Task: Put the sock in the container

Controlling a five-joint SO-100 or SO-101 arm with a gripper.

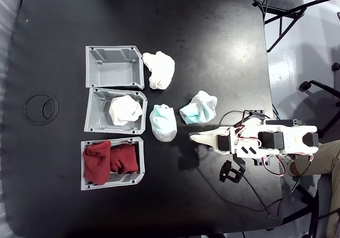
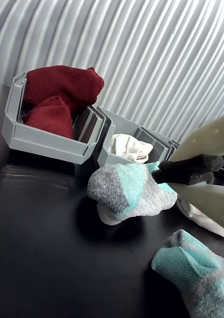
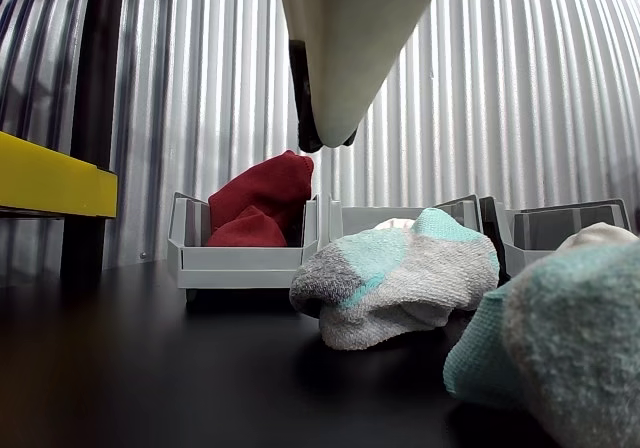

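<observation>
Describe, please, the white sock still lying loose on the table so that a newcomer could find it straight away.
In the fixed view, find the column of three grey bins on the black table. The sock lies on the tabletop just right of the empty top bin. It is plain white, unlike the two mint-and-grey socks lower down, and outside any bin, unlike the white one in the middle bin.

Three grey bins (image 1: 114,66) are counted on the table. Two white socks (image 1: 159,69) are seen, one lying inside a bin. Two mint-green-and-grey socks (image 1: 163,122) and two dark red socks (image 1: 98,161) are counted.
</observation>
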